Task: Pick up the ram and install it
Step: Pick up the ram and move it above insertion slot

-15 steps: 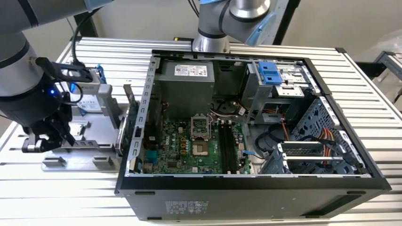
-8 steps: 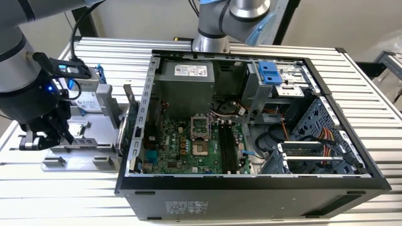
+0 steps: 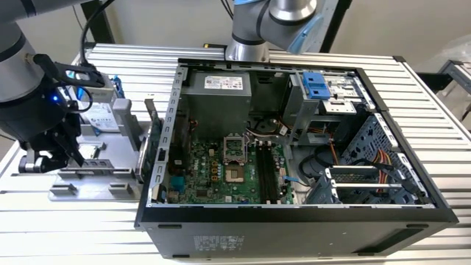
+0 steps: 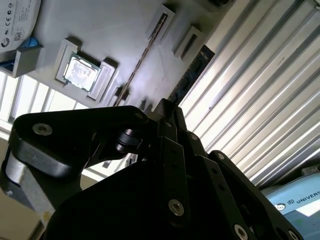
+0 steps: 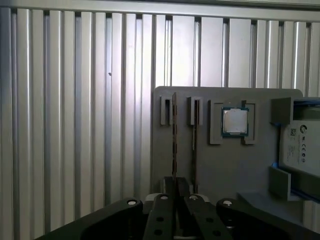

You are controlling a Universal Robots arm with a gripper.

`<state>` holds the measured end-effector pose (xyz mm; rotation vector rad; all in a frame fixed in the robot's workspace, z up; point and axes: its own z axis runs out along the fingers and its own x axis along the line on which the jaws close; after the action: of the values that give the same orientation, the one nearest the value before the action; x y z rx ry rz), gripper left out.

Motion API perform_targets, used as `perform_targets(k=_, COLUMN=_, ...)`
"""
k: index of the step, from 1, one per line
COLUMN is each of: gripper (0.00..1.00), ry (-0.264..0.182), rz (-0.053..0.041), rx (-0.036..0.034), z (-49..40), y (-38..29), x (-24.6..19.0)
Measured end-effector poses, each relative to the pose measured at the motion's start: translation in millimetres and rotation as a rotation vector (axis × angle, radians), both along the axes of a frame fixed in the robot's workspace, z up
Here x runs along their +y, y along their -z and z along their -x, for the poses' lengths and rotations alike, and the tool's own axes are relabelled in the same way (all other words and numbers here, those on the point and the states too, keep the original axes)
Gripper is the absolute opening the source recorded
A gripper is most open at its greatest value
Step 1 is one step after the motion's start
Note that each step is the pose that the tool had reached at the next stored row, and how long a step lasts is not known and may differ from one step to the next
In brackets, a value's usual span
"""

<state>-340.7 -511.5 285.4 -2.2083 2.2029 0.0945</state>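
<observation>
1. the jaws are drawn close together on one end of the ram (image 5: 174, 135). in the first wrist view their dark fingers (image 5: 167, 195) press in on either side of its thin edge.
2. the ram is held on edge above a grey tray (image 5: 225, 170), lifted out of the row nearest the tray's outer rim. its far end shows by a small raised block.
3. in the second wrist view the same ram (image 4: 192, 75) shows a dark face that runs along the tray's (image 4: 115, 30) edge right up to a fingertip.
4. a second ram (image 5: 194, 140) stands just beside the first and parallel to it, between the first and the chip. in the second wrist view it (image 4: 145, 55) shows as a thin brown line.
5. a square silver chip (image 5: 234, 121) lies flat in its own pocket, apart from both sticks, and it (image 4: 80, 71) glints in the second wrist view.
6. past the chip sits a silver hard drive (image 5: 300, 145) held by grey blocks, with blue showing at its edge.
7. in the exterior view the arm (image 3: 30, 83) leans low over the end of the tray (image 3: 96, 190) on the exterior view's left, with the hard drive (image 3: 101, 117) at the tray's far end.
8. the tray rests on a ribbed metal counter (image 3: 132, 61), just beside an open computer case (image 3: 294, 226).
9. a green board (image 3: 220, 176) lies flat inside the case, apart from the ram out over the tray.
</observation>
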Motion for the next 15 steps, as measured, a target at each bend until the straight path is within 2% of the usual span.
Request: perform_targets(k=15, gripper=0.00, ry=0.000, rz=0.0000, rx=0.0000, z=0.0, y=-13.2, x=0.0)
